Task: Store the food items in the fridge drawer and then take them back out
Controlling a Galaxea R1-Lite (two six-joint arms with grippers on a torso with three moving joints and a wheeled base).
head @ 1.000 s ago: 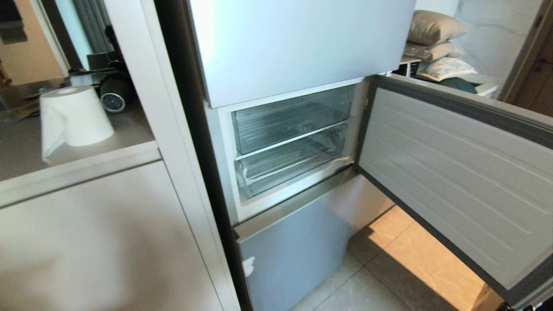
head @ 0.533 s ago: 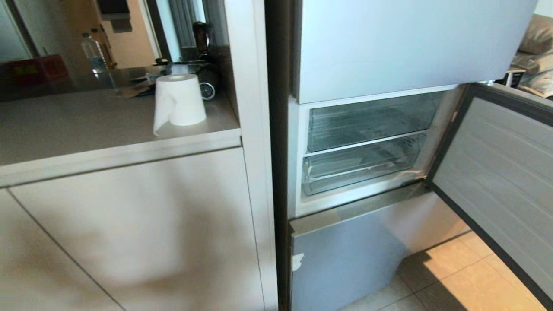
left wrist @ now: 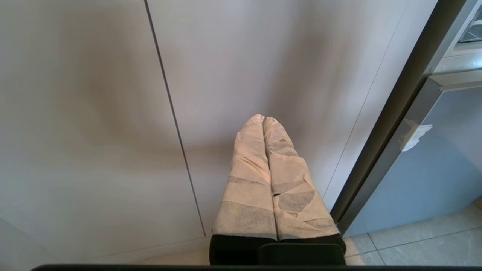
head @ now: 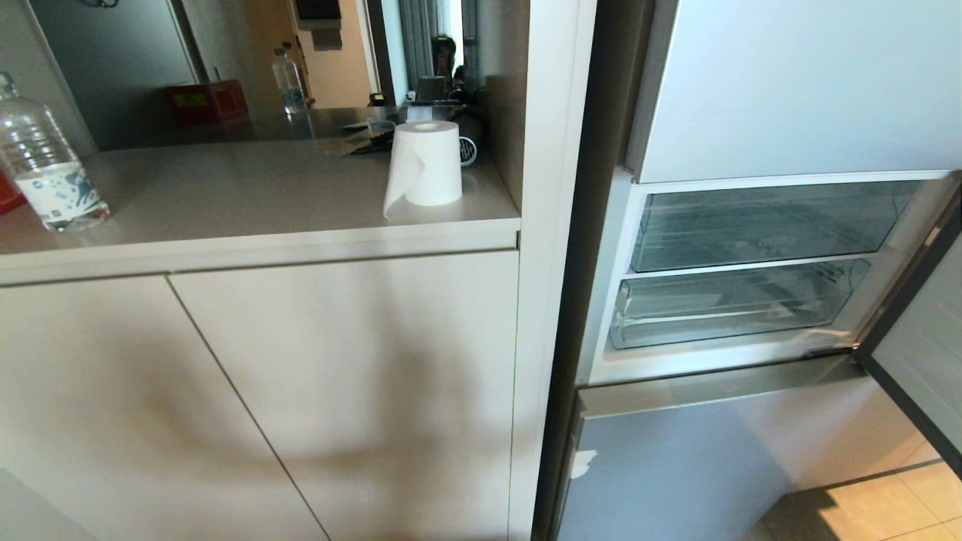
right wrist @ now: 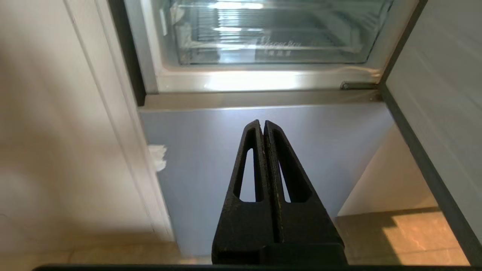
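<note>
Fridge drawer (head: 733, 309), the lower clear bin with the stepped front lip, sits pushed in under the taller plain-fronted clear drawer (head: 766, 225), inside the open middle compartment of the pale blue-grey fridge (head: 789, 90) on my right. Both bins look bare through their clear fronts; I see no toy fruit in them or anywhere else in my views. The compartment's door (head: 921, 353) stands swung out at the far right, its grey ribbed inner face towards me, and the lower fridge door (head: 676, 466) beneath is closed, with a small white scrap stuck near its left edge.

My right gripper (right wrist: 262, 124) hangs low in front of that closed lower door, its black fingers (right wrist: 248, 169) pressed together with nothing between them, the drawer's ribbed floor showing above the tips. My left gripper (left wrist: 263, 118) is likewise closed and holding nothing, its tape-wrapped fingers (left wrist: 248, 177) pointing at the beige cabinet doors (head: 338, 361) just beside the fridge's dark side edge.

On the countertop (head: 248, 203) above those cabinets stands a white paper towel roll (head: 425, 164) near the tall panel next to the fridge, and a clear water bottle (head: 45, 169) stands well apart at the far left. The bottle (head: 288, 79) and a red box (head: 207, 101) are reflected in the mirrored back panel.
</note>
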